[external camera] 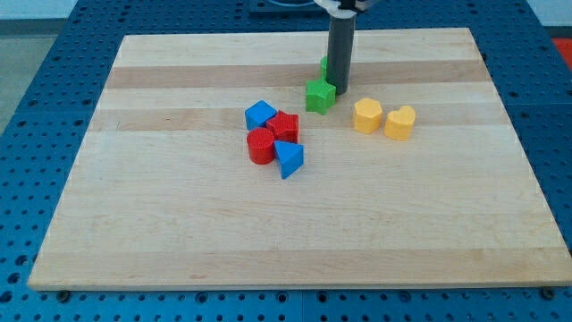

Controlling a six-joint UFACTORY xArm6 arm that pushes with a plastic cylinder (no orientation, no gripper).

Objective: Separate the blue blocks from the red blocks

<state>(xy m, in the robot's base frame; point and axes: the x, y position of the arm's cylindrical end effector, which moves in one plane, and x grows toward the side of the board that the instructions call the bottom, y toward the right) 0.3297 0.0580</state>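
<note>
Four task blocks sit clustered near the board's middle: a blue cube (260, 114) at the upper left, a red star-like block (285, 126) touching it on its right, a red cylinder (261, 146) below, and a blue triangular block (289, 159) at the lower right, touching the red ones. My tip (340, 93) stands up and to the right of the cluster, right beside a green block (320, 95) and apart from the blue and red blocks.
A second green block (325, 65) is partly hidden behind the rod. Two yellow blocks, a hexagonal one (366, 116) and a heart-like one (399, 122), lie to the right of the tip. The wooden board (179, 233) lies on a blue perforated table.
</note>
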